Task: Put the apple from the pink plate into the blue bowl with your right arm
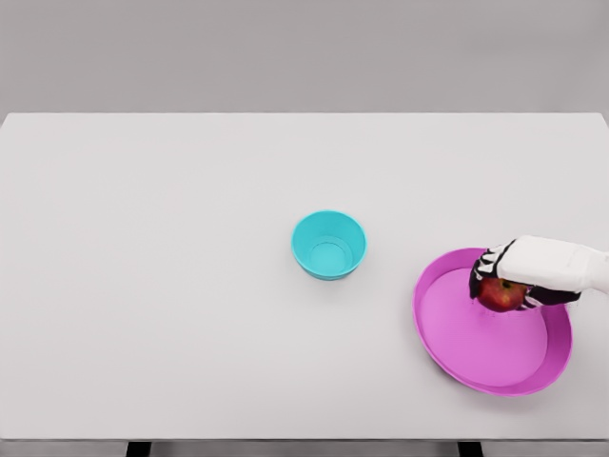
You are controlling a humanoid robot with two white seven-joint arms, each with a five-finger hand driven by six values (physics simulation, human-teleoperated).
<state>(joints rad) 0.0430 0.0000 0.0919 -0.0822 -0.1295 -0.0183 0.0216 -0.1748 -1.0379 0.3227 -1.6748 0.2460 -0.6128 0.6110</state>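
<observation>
The right hand (519, 276) is reaching in from the right edge, its fingers (485, 271) curling around the apple (500, 294). The apple is sitting on the plate (457, 333), right of the bowl (328, 245).

Round shallow plate (476, 357): uniform bright pink-magenta, no pattern. Small round bowl (328, 245): plain turquoise-blue inside and out. Apple (500, 294): red, with a yellowish patch. Right five-finger hand (533, 271): white shell, black at the finger joints. Flat rectangular tabletop (171, 286): plain pale grey-white.
</observation>
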